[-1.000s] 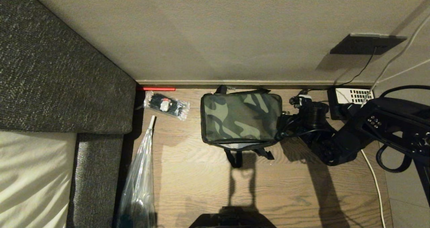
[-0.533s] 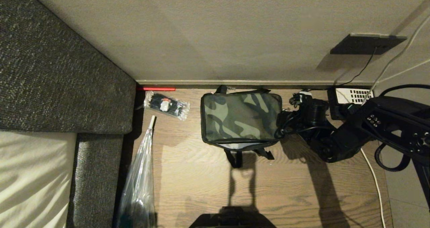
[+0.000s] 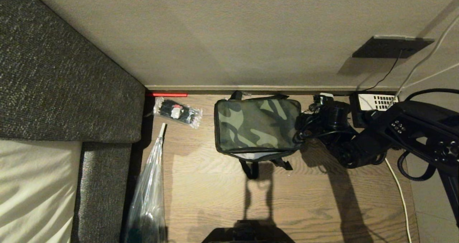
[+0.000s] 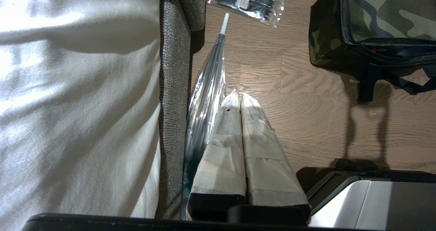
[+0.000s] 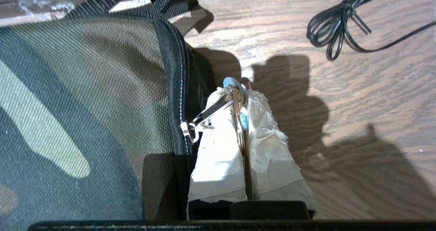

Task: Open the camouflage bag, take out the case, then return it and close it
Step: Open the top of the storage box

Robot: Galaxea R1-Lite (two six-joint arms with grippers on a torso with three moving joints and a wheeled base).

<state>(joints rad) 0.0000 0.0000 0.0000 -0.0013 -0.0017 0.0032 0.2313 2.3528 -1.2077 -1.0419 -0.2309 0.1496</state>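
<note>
1. Camouflage: one camouflage bag (image 3: 257,124) on wooden floor (image 3: 304,196), against the wall edge.
2. One right gripper (image 5: 238,98), jaws clamped on zipper ring (image 5: 218,105).
3. One left gripper (image 4: 238,99), jaws closed, empty.

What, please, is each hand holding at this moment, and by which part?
The right hand pinches the metal ring of the zipper pull on the bag, at its right edge. The left hand is shut on nothing.
</note>
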